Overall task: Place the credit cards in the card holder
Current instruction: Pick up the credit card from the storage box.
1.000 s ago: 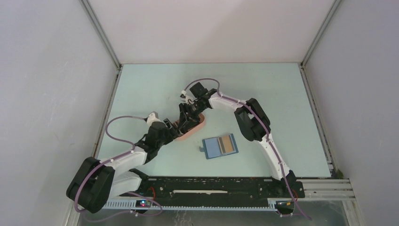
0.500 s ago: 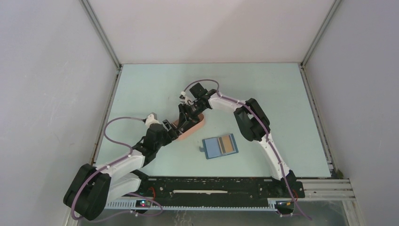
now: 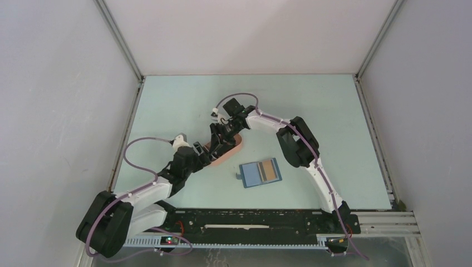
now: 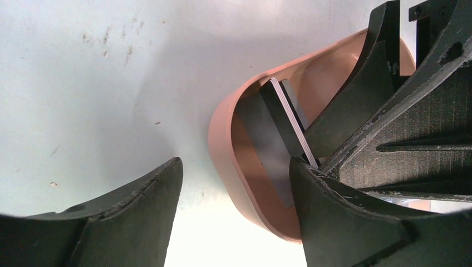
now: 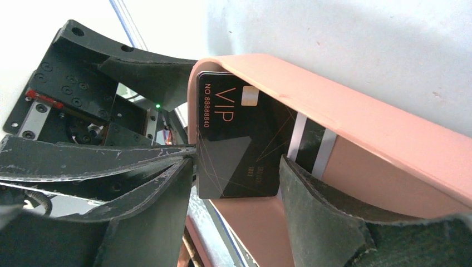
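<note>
1. Top view: the left gripper (image 3: 207, 156) and right gripper (image 3: 219, 140) meet at the pink tray (image 3: 237, 144). The blue wallet (image 3: 253, 174) lies open on the table (image 3: 334, 122) near the tray, with a tan card (image 3: 269, 169) on its inner face.
2. Left wrist view: the fingers are well apart, straddle the tray's end wall and hold nothing. A black card (image 4: 281, 119) stands tilted inside the tray.
3. Right wrist view: the fingers are wide apart, with tips at both edges of the black card. Whether they clamp it cannot be told.
</note>
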Motion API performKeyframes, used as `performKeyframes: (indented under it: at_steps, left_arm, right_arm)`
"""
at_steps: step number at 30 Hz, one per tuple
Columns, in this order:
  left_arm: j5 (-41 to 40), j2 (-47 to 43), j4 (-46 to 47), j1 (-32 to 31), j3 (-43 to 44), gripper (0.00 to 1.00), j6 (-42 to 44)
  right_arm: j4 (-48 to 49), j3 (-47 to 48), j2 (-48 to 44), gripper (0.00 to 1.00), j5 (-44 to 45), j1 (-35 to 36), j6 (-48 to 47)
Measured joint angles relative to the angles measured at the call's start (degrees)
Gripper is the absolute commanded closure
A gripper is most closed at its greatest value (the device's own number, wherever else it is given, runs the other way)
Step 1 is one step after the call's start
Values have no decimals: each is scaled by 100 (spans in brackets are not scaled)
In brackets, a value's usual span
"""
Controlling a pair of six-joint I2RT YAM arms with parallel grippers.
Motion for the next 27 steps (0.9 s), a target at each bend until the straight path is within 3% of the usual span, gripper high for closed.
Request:
performKeyframes:
  at_steps: [13,27]
  left_arm:
    - [-35,184,387,0,-50,21,227]
    - [-107,785,1917,15,-389,20,260]
  right_arm:
    - [-203,7,-142,26,581,39,-378]
    - [59,-94,-142,26,426,-46,-70]
